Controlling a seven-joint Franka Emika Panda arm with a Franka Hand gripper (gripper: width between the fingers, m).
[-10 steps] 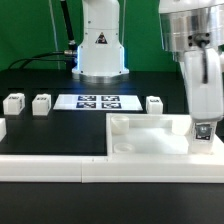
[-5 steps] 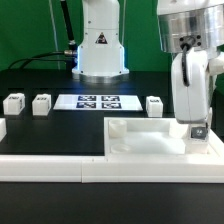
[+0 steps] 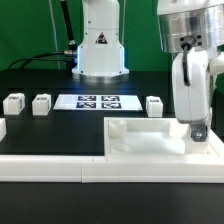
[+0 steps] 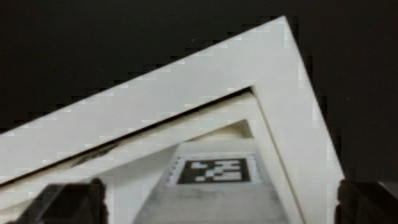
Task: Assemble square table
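Slab (image 3: 150,142): smooth white plastic, square, with a raised rim. It lies flat on the matte black table (image 3: 40,135), and its front edge runs along the rail.
Slab corner: in the wrist view it tapers to a sharp wedge.
Corner leg (image 4: 215,170): a short white block bearing a black-and-white square tag. It sits inside the slab's corner on the exterior view's right and looks upright.
Gripper (image 3: 198,128): directly above that corner. Its dark fingers (image 4: 71,200) are spread wide, one on each side of the corner leg, with a gap on both sides, so it grips nothing.
Loose legs (image 3: 13,103) (image 3: 41,103) (image 3: 155,105): small tagged white blocks behind the slab, well apart from it.
Marker board (image 3: 98,101): thin and flat, behind the slab between the loose legs.
Rail (image 3: 50,168): long and white, against the slab's front.
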